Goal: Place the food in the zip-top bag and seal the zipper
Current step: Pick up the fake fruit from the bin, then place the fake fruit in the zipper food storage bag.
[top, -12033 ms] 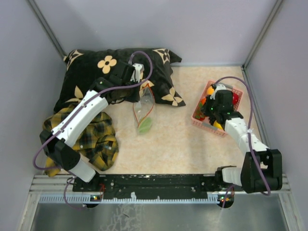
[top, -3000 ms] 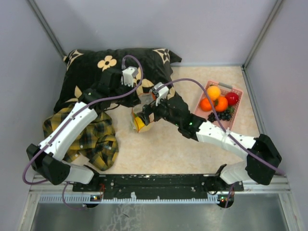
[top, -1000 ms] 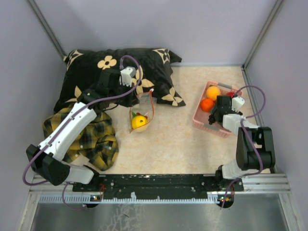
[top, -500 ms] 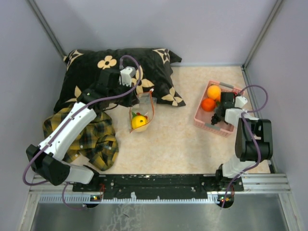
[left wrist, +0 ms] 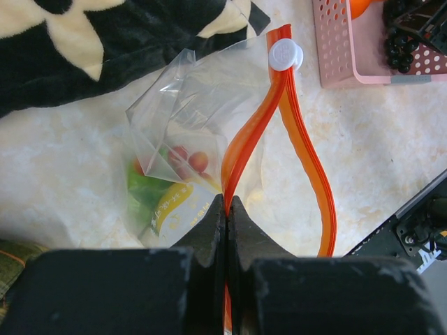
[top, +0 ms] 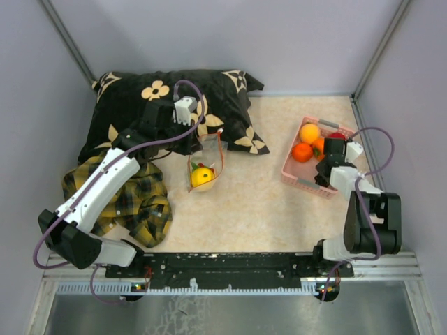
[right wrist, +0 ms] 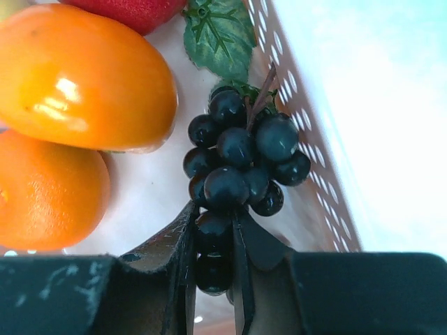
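Observation:
The zip-top bag hangs open below my left gripper, which is shut on one side of the red-orange zipper. The white slider sits at the far end. Inside the bag lie a yellow lemon and a green piece. My right gripper is down in the pink basket, its jaws shut on the lower berries of the dark grape bunch. Two oranges and a red apple lie beside it.
A black flowered pillow lies behind the bag. The yellow-black plaid cloth is heaped at the left under my left arm. The basket wall runs close along the right of the grapes. Grey walls close the table in.
My right gripper has closed onto the grape bunch and shifted slightly right inside the basket. The left arm and the bag have not moved.

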You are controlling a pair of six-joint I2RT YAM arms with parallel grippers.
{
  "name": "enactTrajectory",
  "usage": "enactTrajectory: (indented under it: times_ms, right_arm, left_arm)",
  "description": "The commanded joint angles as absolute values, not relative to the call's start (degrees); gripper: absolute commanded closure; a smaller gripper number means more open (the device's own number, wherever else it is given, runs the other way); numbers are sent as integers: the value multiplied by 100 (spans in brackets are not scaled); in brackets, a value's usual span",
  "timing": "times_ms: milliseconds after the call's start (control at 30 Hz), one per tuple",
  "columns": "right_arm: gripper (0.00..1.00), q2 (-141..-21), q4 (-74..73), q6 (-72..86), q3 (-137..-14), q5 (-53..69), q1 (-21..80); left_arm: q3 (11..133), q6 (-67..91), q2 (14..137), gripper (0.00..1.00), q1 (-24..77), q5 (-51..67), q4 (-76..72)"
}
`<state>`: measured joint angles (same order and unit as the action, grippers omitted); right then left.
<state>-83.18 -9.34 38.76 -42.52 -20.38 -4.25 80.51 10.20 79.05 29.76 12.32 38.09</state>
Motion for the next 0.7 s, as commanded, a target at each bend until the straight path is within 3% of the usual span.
enactTrajectory:
  times_ms: [0,333,667]
  right_arm:
    - [99,-7697,-896,3673,-4080,-2090,-441]
    - [100,-6720,-1170,3234,-3999,-1930,-441]
    - [100,-5671,-1600,2586,-4411,-952,-431]
  left_arm:
    - [8016,993,7761,100,2937,1343,3652]
    - [8016,1011,7761,100,2938,1370,3653]
    - [8016,1015,7778,100,2934,1393,3648]
